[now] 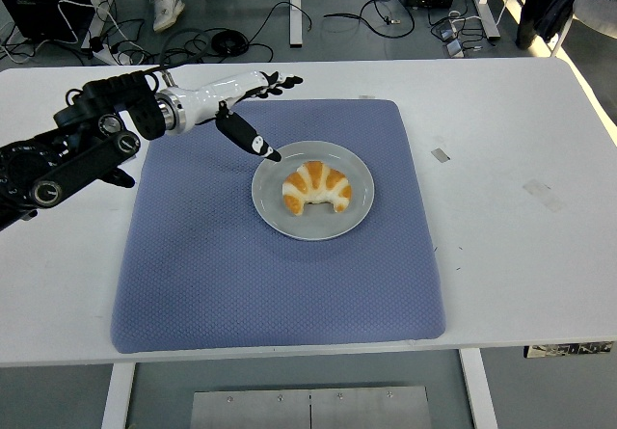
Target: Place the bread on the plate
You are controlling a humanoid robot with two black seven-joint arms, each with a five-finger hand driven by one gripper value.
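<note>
A croissant-shaped bread (316,188) lies on the round grey plate (355,219), near its middle. The plate sits on a blue mat (212,275). My left hand (262,113) is up and to the left of the plate, over the mat's far left part. Its fingers are spread and hold nothing. The thumb tip points down near the plate's left rim, apart from the bread. The right arm is out of view.
The blue mat covers the middle of the white table (521,217). Two small tape marks (440,154) lie on the table right of the mat. Cables and a person's shoes (169,7) are on the floor beyond the far edge.
</note>
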